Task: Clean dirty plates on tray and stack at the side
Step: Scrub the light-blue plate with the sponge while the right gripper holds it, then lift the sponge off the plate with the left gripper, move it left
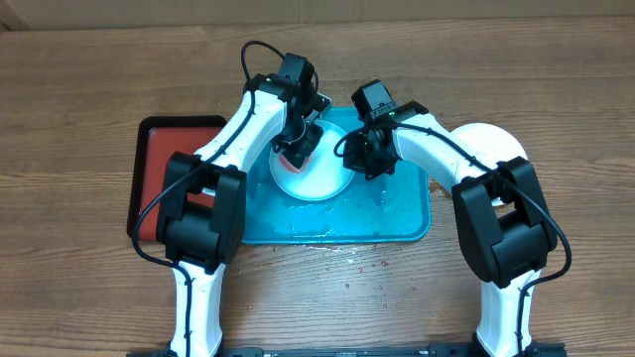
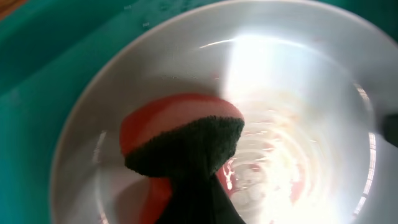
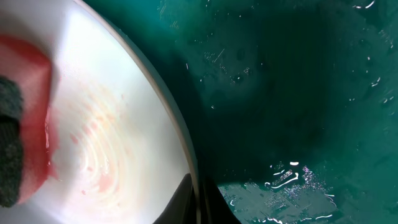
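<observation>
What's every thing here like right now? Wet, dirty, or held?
plate on the tray, wet, with pink smears on it.
sponge, pressed on that plate.
blue tray, wet with droplets.
left jaws, shut on the sponge.
right jaws, shut on that plate's rim.
red tray, beside the blue tray, partly under the left arm.
other plate, off the tray, partly under the right arm.

Looks like a robotics lab bench. Told by two white-and-black robot arms point(image 1: 203, 213) point(image 1: 501, 223) mounted at the near edge of a plain wooden table point(image 1: 79, 79), black cables point(image 1: 250, 48) looping off them, with a wet blue tray point(image 1: 397, 213), red tray point(image 1: 159, 149), plate point(image 1: 317, 178) and sponge point(image 1: 295, 154) set out.
</observation>
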Action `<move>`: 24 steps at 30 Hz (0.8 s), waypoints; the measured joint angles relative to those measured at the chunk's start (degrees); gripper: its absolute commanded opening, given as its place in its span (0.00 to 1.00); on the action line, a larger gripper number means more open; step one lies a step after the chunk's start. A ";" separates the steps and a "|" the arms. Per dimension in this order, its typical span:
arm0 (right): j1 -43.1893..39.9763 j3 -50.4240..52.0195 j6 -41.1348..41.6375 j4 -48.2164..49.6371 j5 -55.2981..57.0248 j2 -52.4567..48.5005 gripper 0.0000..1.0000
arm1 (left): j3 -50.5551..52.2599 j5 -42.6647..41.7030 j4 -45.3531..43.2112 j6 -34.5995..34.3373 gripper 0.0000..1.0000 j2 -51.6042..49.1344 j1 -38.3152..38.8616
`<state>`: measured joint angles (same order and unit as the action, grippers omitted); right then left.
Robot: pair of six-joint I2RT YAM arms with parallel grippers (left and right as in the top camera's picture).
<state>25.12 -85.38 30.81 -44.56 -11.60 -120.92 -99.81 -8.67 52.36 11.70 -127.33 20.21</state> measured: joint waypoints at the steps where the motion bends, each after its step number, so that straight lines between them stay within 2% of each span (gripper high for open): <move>1: 0.00 0.00 0.02 0.00 0.02 0.00 0.04 | 0.00 -0.83 -0.02 0.59 0.04 -0.02 0.00; 7: 0.00 0.00 0.02 0.04 0.02 0.00 0.04 | -1.62 -6.40 0.39 2.05 0.04 -0.02 0.00; 12: 0.00 0.00 -0.02 0.00 0.00 0.00 0.04 | -11.50 -10.78 3.80 1.49 0.04 -0.02 -0.59; 18: 0.00 0.00 -0.22 -0.04 -0.02 0.00 0.04 | -27.17 -10.95 13.14 -4.46 0.04 -0.02 -4.74; 24: 0.00 -0.24 -2.89 -3.26 -0.28 0.02 0.04 | -33.55 -5.16 26.21 -12.26 0.04 0.02 -10.71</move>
<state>25.12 -85.62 27.92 -47.81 -11.88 -120.90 -133.36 -13.82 78.56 -0.56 -127.31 9.50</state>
